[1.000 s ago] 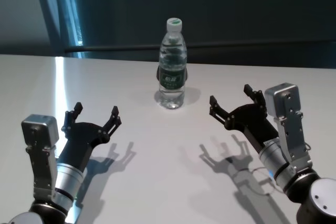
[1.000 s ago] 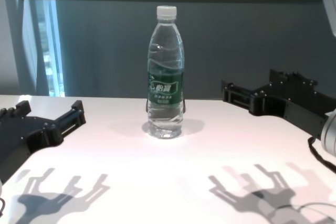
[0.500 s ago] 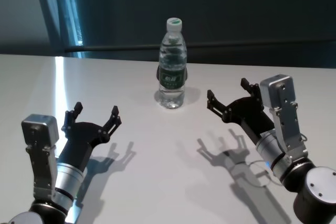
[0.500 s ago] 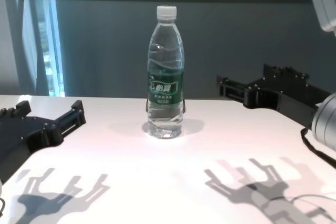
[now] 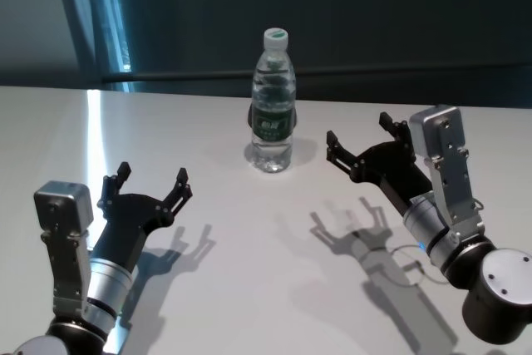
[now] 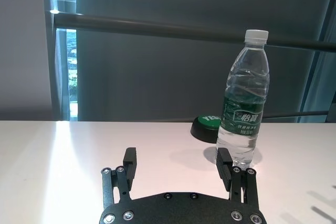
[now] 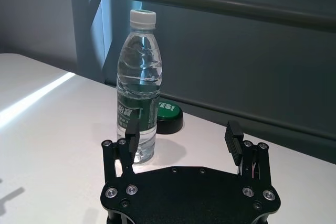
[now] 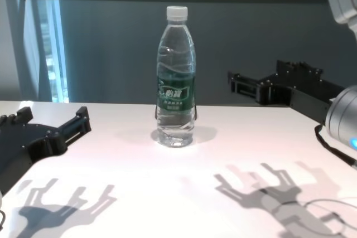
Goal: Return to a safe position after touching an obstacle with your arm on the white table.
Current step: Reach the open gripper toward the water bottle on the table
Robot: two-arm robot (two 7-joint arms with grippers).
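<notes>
**A:** Where does the obstacle stand?

**B:** The water bottle [image 5: 273,101], clear with a white cap and green label, stands upright just above the centre of the head view, on the white table [image 5: 249,288]. A round green-topped button [image 7: 167,116] sits just behind it.

**A:** And the grippers?

**B:** The right gripper [image 5: 359,145] hangs above the table at centre right, fingers spread apart, holding nothing. The bottle lies to its left in the frame, near but with a visible gap; nothing touches it. The left gripper [image 5: 150,184] rests low at lower left, also spread and empty, well apart from the bottle.

**A:** Why this arrangement?

**B:** My judgement: the bottle stands alone mid-table so an arm can brush it. The right arm is raised and angled toward it, suggesting it is the working arm, while the left looks parked.
</notes>
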